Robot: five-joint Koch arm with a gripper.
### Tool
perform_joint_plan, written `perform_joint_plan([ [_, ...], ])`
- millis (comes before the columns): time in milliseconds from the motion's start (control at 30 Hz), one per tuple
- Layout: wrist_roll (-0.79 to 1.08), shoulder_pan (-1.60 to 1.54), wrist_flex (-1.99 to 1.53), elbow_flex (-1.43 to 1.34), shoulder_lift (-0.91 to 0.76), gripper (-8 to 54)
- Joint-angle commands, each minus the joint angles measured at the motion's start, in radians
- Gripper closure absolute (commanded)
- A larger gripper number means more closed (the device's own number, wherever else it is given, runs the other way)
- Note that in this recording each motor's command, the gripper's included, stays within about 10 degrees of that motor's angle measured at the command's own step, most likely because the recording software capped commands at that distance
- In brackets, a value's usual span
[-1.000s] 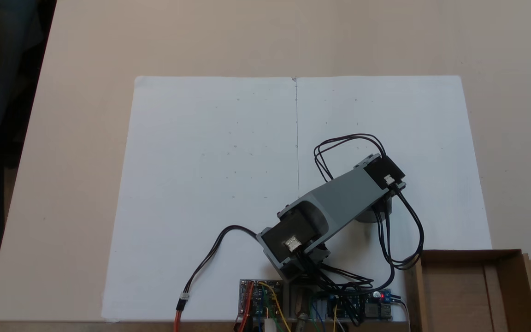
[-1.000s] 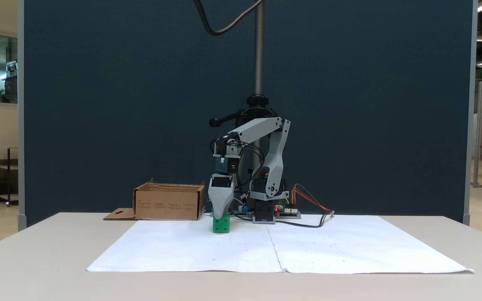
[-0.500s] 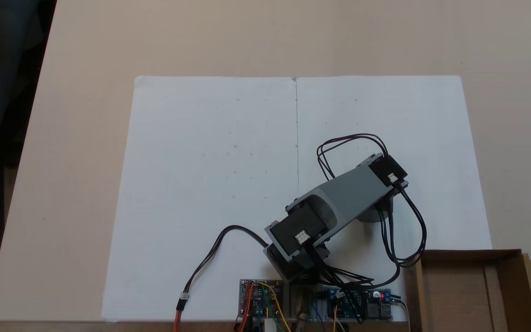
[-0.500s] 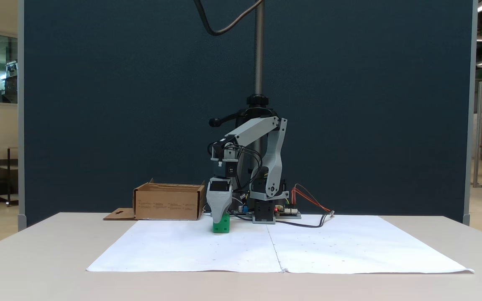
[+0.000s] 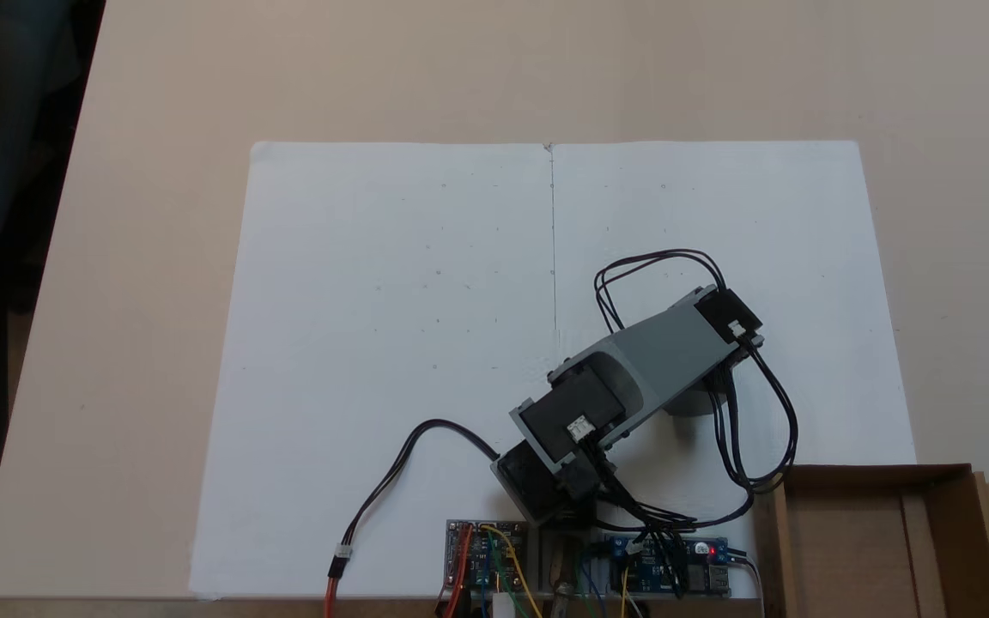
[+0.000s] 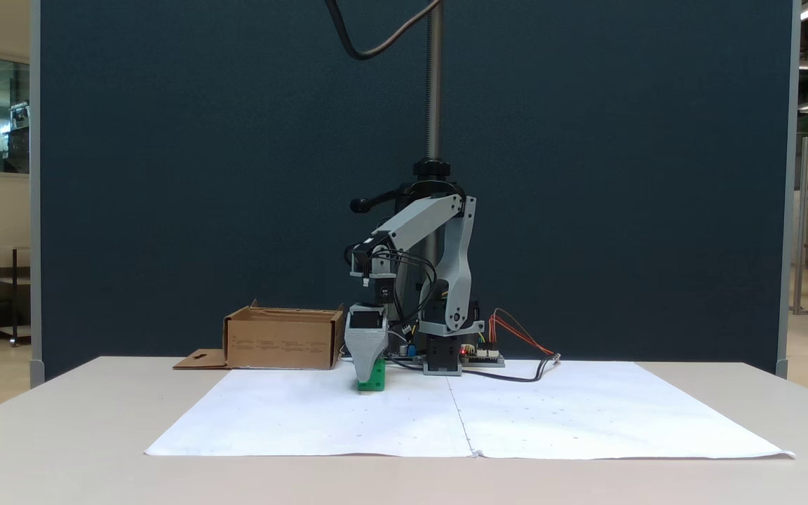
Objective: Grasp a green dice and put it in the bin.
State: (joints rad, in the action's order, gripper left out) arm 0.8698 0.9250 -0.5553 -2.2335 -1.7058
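One green dice (image 6: 374,376), jaws now lower over it

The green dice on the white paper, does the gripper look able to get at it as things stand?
Probably yes. In a fixed view the gripper is down over the green dice, its grey jaw covering part of the cube, with nothing between them. Whether the jaws have closed on it cannot be told.
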Motion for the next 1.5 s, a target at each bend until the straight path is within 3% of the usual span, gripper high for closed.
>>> perform_joint_plan([
  [0, 0.015, 0.012, 0.025, 0.006, -0.005, 3.6],
  [500, 0.015, 0.012, 0.058, 0.006, 0.041, 7.7],
  [733, 0.015, 0.02, 0.077, 0.006, 0.046, 19.1],
  [900, 0.014, 0.026, 0.078, 0.006, 0.046, 33.6],
  [1100, -0.008, 0.026, 0.075, 0.006, 0.046, 33.7],
  [1467, -0.305, -0.031, -0.014, 0.083, -0.023, 33.7],
])
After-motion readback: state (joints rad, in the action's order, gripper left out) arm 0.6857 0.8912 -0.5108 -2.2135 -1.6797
